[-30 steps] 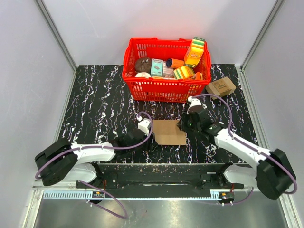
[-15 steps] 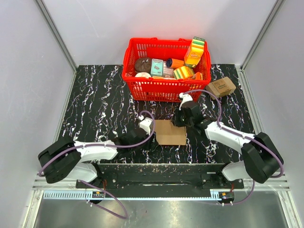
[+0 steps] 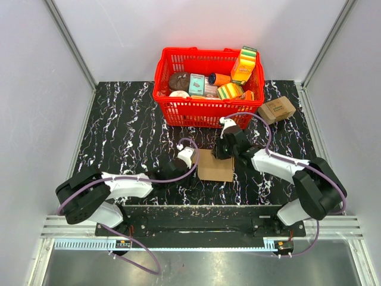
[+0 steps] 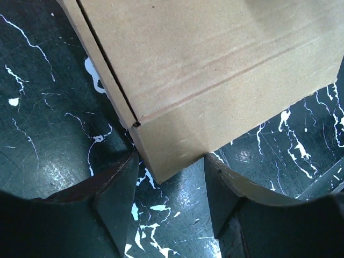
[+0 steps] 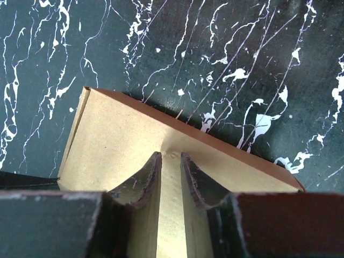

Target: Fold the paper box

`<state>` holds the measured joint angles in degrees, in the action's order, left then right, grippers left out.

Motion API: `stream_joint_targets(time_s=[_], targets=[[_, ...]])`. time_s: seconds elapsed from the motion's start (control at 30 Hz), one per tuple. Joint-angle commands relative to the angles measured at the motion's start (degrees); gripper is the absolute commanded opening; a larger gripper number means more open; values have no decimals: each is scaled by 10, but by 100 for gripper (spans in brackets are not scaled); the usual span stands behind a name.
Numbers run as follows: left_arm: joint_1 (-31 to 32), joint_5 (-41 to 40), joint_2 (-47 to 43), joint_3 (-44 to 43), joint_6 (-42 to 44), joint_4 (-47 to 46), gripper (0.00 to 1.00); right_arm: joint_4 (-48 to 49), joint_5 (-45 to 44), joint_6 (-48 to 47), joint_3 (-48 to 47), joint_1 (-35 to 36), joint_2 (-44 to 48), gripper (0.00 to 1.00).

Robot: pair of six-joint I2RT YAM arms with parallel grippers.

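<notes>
The paper box [image 3: 215,167] lies flat and brown on the black marbled table, in front of the basket. My left gripper [image 3: 189,159] is at its near-left side. In the left wrist view a corner of the box [image 4: 204,70] pokes between the open fingers [image 4: 115,188], whose tips rest against the corner's two sides. My right gripper [image 3: 221,148] is over the box's far edge. In the right wrist view its fingertips [image 5: 153,166] press down on the box's top panel [image 5: 118,129] with a narrow gap between them and a small dent in the cardboard at the tips.
A red basket [image 3: 205,105] full of groceries stands just behind the box. A small brown carton [image 3: 277,109] with dark print sits at the back right. Grey walls close in the table on the left, right and back.
My right gripper has swung left from the box's right side onto its far edge. The left gripper has crept right against the box's corner.
</notes>
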<state>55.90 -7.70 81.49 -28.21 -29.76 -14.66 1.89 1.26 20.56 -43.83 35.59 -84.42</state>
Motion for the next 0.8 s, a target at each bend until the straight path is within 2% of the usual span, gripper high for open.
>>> stream_joint_targets(time_s=[0.0,0.23,0.77], targets=[[-2,-24,3,-21,5,-8,56,12,14,-9,-30,4,-17,26],[-2,-44,9,-26,2,0,56,3,12,-9,-42,4,-41,25],[-2,-157,43,-59,-35,32,56,-11,16,-12,-55,4,-70,24]])
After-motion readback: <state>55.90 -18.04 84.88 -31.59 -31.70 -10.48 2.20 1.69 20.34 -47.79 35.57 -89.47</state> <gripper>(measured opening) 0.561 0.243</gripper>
